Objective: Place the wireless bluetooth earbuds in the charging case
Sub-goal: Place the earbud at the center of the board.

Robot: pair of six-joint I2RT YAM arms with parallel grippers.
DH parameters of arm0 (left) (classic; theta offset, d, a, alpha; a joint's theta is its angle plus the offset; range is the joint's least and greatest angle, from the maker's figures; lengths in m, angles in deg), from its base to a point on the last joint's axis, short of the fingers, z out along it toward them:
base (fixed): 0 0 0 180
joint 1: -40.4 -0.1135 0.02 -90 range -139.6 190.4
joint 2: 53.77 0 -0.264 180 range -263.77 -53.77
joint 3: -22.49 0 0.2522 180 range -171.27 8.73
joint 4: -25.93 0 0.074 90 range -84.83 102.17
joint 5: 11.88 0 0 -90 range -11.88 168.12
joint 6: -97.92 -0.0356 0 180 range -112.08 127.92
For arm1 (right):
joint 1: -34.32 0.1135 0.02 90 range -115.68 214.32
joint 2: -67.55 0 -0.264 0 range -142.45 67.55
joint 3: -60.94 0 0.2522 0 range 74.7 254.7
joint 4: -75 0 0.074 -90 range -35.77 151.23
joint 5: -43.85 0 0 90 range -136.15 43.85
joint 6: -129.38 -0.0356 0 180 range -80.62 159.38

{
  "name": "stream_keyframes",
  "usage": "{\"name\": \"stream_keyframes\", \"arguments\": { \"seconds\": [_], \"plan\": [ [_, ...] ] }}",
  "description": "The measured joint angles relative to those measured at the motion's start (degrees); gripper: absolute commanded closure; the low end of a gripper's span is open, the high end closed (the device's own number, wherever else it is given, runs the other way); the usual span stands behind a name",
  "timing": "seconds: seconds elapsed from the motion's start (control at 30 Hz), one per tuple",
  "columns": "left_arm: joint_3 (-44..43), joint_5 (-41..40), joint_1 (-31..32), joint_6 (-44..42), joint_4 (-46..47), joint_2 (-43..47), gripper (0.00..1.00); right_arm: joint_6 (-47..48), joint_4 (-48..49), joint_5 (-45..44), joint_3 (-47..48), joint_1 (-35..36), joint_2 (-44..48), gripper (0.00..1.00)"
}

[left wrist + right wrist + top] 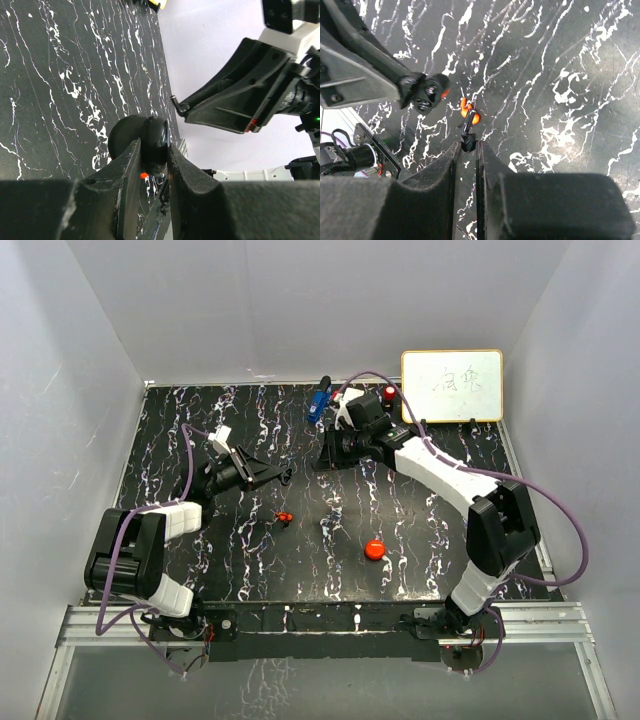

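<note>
My left gripper (285, 476) is shut on the black round charging case (156, 136), held open above the table; the case also shows in the right wrist view (427, 92). My right gripper (322, 457) is shut on the mostly black earbud (468, 141), pinched at the fingertips, a short way right of the case and apart from it. The red-and-black earbud (285, 516) lies on the marbled table below both grippers and shows past my right fingertips (469, 114). The right gripper's tips show in the left wrist view (180, 106), beyond the case.
A red round puck (375, 549) lies on the black marbled table (200, 420) at centre right. A whiteboard (452, 385), a blue object (319, 400) and a red-topped object (389, 393) stand at the back. White walls enclose the table.
</note>
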Motion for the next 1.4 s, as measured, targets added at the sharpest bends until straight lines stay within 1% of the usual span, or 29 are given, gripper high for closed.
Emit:
{"name": "stream_keyframes", "arguments": {
  "seconds": [0.17,0.37,0.7,0.9,1.03,1.1,1.23,1.4],
  "plan": [
    [0.0,-0.3,0.0,-0.2,-0.1,0.2,1.0,0.0,0.1,0.0,-3.6,-0.5,-1.5,0.9],
    [0.0,-0.6,0.0,-0.5,-1.0,1.7,1.0,-1.8,1.4,-0.4,-9.8,-0.5,-6.6,0.9],
    [0.1,-0.9,0.0,-0.7,-1.1,2.6,1.0,-4.2,6.0,-0.4,-11.5,-1.6,-9.4,0.9],
    [0.5,-0.9,0.1,-0.7,-1.0,2.6,1.0,-4.9,9.2,-0.4,-12.2,-2.0,-10.1,0.84],
    [0.6,-1.0,0.1,-0.7,-1.0,2.6,1.0,-5.7,10.3,-0.2,-12.2,-2.4,-11.3,0.75],
    [0.6,-1.0,0.1,-0.7,-1.0,2.6,1.0,-6.0,10.9,-0.2,-12.2,-2.6,-12.0,0.68],
    [0.6,-1.1,0.1,-0.7,-1.0,2.6,1.0,-6.2,11.5,0.1,-12.2,-2.8,-12.7,0.62],
    [0.6,-1.2,0.1,-0.7,-1.0,2.6,1.0,-6.2,12.9,0.4,-12.2,-3.0,-12.7,0.57]
  ]
}}
